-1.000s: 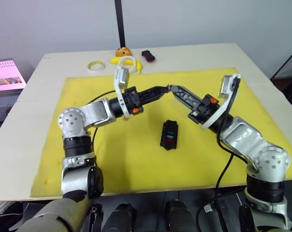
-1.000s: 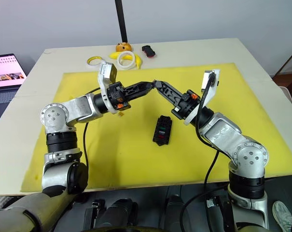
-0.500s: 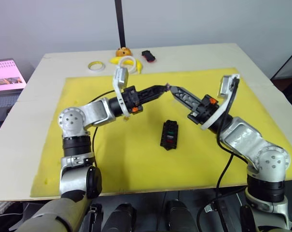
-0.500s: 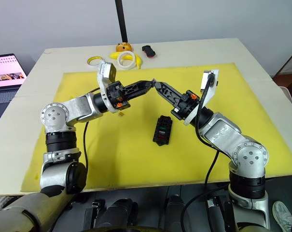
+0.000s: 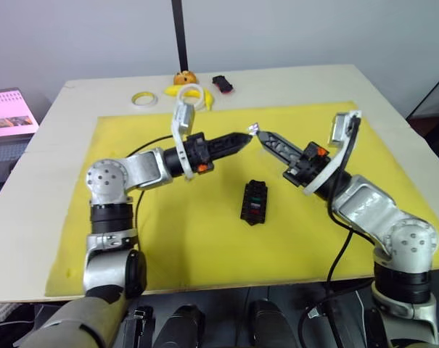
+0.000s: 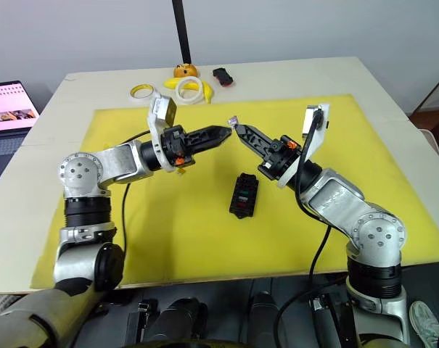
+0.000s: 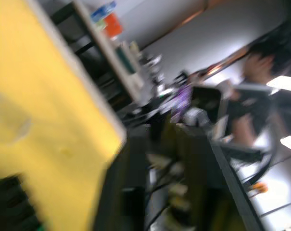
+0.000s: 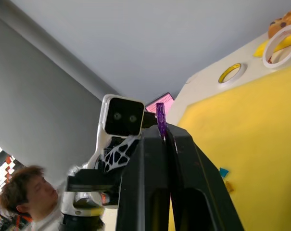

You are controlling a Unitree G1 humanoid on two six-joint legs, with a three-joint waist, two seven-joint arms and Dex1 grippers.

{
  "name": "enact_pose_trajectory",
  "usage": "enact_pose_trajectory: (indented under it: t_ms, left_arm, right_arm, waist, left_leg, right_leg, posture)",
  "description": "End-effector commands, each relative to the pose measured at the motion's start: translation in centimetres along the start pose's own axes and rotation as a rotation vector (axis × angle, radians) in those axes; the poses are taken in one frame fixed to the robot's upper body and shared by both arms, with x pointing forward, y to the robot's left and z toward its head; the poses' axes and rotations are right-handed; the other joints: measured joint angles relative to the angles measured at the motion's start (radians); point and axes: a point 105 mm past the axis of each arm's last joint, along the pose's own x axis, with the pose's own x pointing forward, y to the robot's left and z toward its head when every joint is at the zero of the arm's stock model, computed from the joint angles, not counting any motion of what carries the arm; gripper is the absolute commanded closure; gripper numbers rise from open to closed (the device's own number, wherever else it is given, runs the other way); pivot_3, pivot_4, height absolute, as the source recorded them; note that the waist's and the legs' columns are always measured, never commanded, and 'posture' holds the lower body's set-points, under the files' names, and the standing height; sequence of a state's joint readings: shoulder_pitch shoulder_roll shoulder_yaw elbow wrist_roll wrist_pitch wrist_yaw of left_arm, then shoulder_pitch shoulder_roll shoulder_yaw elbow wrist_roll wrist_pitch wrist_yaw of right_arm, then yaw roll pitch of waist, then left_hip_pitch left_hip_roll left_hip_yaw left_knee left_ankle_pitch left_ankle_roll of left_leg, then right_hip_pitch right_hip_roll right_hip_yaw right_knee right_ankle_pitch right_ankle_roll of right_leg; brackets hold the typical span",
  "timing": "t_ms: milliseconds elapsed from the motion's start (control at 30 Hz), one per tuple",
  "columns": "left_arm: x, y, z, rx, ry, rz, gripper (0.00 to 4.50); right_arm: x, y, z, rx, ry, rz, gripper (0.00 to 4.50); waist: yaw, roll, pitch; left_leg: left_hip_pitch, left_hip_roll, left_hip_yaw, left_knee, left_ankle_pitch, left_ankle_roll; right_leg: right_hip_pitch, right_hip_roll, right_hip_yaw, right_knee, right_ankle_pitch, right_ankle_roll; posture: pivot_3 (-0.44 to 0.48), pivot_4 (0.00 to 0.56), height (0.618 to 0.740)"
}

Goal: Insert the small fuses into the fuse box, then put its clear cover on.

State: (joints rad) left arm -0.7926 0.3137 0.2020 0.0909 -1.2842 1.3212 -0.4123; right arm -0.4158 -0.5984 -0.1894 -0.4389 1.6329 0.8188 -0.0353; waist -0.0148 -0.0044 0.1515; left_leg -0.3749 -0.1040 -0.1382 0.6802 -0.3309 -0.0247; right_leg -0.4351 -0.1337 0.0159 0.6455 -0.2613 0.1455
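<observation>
While bare yellow mat (image 5: 168, 239) is seen all around the fuse box (image 5: 255, 202), the right gripper (image 5: 260, 135) is raised beyond it, close to the left gripper (image 5: 242, 139), whose finger gap is small. Seen from the right wrist, the purple fuse (image 8: 160, 118) is pinched between closed fingertips.

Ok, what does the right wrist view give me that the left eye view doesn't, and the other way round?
Right wrist view: a close look at the purple fuse, upright and pinched at the tips of the right gripper, plus a teal fuse lying on the yellow mat and a person.
Left eye view: the fuse box on the mat with red and green fuses seated, and the black-and-red object near the table's far edge.
Shared: the purple fuse, the mat, the yellow tape ring and the white tape ring.
</observation>
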Motion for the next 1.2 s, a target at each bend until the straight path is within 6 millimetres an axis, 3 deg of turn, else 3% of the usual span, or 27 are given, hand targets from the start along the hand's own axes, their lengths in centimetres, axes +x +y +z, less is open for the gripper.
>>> enact_pose_trajectory:
  t_ms: [33, 67, 133, 333, 400, 467, 667, 800, 1200]
  left_arm:
    - [-1.1, -1.5, 0.2, 0.191, 0.085, -0.040, 1.39]
    - [-1.6, -1.6, -0.1, 0.252, 0.132, -0.046, 0.97]
    - [-2.5, -1.3, -1.1, 0.416, 0.247, -0.061, 0.97]
    - [-3.5, 2.3, -2.8, 0.852, 0.522, -0.065, 0.97]
    - [-3.3, 3.2, -3.1, 0.954, 0.556, -0.075, 0.42]
    - [-2.8, 3.7, -3.0, 0.985, 0.535, -0.076, 0.03]
    - [-1.5, 4.9, -4.2, 1.105, 0.536, -0.116, 0.03]
    - [-0.3, 5.0, -3.9, 1.101, 0.499, -0.120, 0.03]
    - [0.5, 5.2, -4.5, 1.114, 0.506, -0.147, 0.03]
  right_arm:
    - [-1.3, 1.7, 1.7, -0.234, 0.066, 0.084, 4.50]
    - [-1.7, 1.5, 2.1, -0.288, 0.099, 0.080, 4.50]
    - [-2.2, 1.1, 2.2, -0.385, 0.174, 0.076, 4.50]
    - [-3.0, -0.1, -0.5, -0.552, 0.367, 0.106, 4.50]
    - [-2.9, -0.8, -1.7, -0.635, 0.425, 0.108, 4.50]
    - [-2.8, -1.7, -2.5, -0.710, 0.468, 0.105, 4.50]
    - [-2.3, -4.9, -3.8, -0.911, 0.549, 0.107, 4.50]
    - [-2.2, -5.6, -4.3, -0.919, 0.593, 0.148, 4.50]
    - [-1.6, -6.8, -4.6, -0.962, 0.660, 0.162, 4.50]
  waist:
    - [0.003, 0.000, 0.000]
    - [0.003, 0.000, 0.000]
    - [0.003, 0.000, 0.000]
    - [0.009, 0.000, 0.000]
    - [0.008, 0.000, 0.000]
    - [0.008, 0.000, 0.000]
    - [0.004, -0.001, 0.001]
    - [0.004, -0.001, 0.001]
    - [0.005, -0.001, 0.001]
  left_leg:
    - [0.000, 0.000, 0.000, 0.000, 0.000, 0.000]
    - [0.000, -0.001, 0.000, 0.000, 0.000, 0.000]
    - [0.000, -0.001, 0.000, 0.000, 0.000, 0.000]
    - [0.001, 0.001, -0.001, -0.001, 0.000, 0.001]
    - [0.000, 0.001, -0.001, 0.000, -0.001, 0.002]
    - [0.000, 0.001, -0.001, 0.000, -0.002, 0.003]
    - [-0.001, 0.000, 0.000, 0.001, -0.002, 0.004]
    - [-0.001, 0.000, 0.000, 0.002, -0.002, 0.004]
    - [-0.001, 0.001, -0.001, 0.002, -0.002, 0.004]
  right_leg:
    - [0.000, 0.000, 0.000, 0.000, 0.000, 0.000]
    - [0.000, 0.000, -0.001, 0.000, 0.000, 0.000]
    - [0.002, 0.000, -0.001, -0.002, 0.000, 0.000]
    - [0.007, 0.001, -0.003, -0.012, 0.000, 0.000]
    - [0.007, 0.000, -0.003, -0.012, 0.000, 0.000]
    - [0.007, 0.000, -0.003, -0.013, 0.000, 0.000]
    - [0.007, 0.000, -0.003, -0.013, 0.001, 0.001]
    - [0.007, 0.000, -0.003, -0.013, 0.001, 0.001]
    - [0.007, -0.001, -0.003, -0.013, 0.001, 0.002]
  posture:
    - [0.000, 0.150, 0.740]
    - [0.000, 0.150, 0.740]
    - [0.000, 0.150, 0.740]
    - [0.000, 0.150, 0.740]
    - [0.000, 0.150, 0.740]
    - [0.000, 0.150, 0.740]
    - [0.000, 0.150, 0.740]
    - [0.000, 0.150, 0.740]
    - [0.000, 0.150, 0.740]
